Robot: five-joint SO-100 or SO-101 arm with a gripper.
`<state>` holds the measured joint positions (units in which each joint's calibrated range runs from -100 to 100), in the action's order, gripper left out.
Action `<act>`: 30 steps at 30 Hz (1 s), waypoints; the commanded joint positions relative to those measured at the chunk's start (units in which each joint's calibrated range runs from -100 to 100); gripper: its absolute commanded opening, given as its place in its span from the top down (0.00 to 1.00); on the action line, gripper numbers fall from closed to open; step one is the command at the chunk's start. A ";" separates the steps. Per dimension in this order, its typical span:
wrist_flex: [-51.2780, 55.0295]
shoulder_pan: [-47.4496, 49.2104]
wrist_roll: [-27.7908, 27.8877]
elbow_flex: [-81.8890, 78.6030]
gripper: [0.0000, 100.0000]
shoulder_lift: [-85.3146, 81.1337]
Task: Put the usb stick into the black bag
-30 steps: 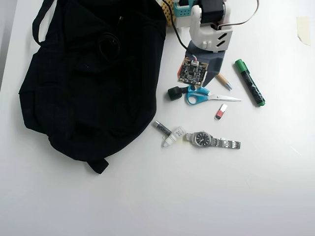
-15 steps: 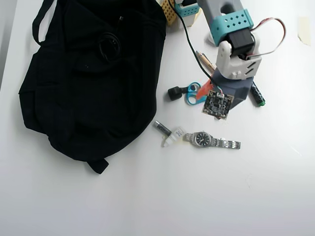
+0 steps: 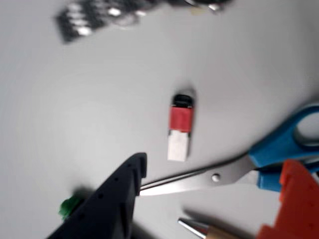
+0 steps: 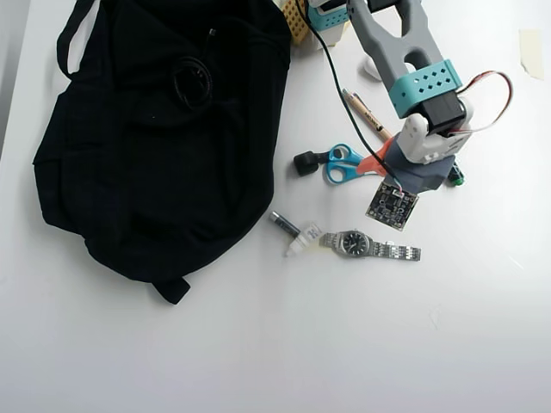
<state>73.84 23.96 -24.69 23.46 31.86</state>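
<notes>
bag (image 4: pixel 155 146): far left of overhead view, lying flat on table (image 4: pixel 275 344), coiled loop on top; no open mouth visible, so drop point unclear.
capped stick (image 4: pixel 297 232): grey and white, near bag's right edge in overhead view; wrong target, easy to confuse.
watch (image 4: pixel 366 246): just right of capped stick; blurred band also at top of wrist view.
black block (image 4: pixel 306 163): touching or just beside scissors' handles in overhead view; cannot tell which.
green bit (image 3: pixel 70 206): lower left of wrist view, partly behind dark finger; unidentified.
gripper (image 3: pixel 214 199): open wide, holding nothing; dark finger (image 3: pixel 112 199) left of usb stick, orange finger (image 3: pixel 294 204) well to its right.
usb stick (image 3: pixel 180 133): centre of wrist view, flat on table, red body, white end toward camera, dark end away; hidden under arm in overhead view.
scissors (image 3: pixel 249 167): blades running between the fingers, tip close to dark finger, just below stick.
pen (image 3: pixel 209 230): bottom of wrist view, beside blades.
risk 1: closing from here likely catches scissor blades, not stick.
risk 2: stick tiny and flat, liable to skid or pivot out of a shallow pinch.
risk 3: carry to bag is long; weak grip could drop stick short.
</notes>
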 commanded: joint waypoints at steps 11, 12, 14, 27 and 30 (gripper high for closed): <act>-8.81 -0.93 -0.48 0.70 0.65 5.82; -8.89 -0.93 -0.48 0.53 0.65 5.82; -9.50 -0.93 -0.48 0.08 0.65 5.82; -12.25 -1.30 -0.27 0.17 0.66 10.21; -12.25 -1.08 -0.17 0.26 0.73 10.21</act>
<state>62.51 22.57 -25.08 23.38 41.78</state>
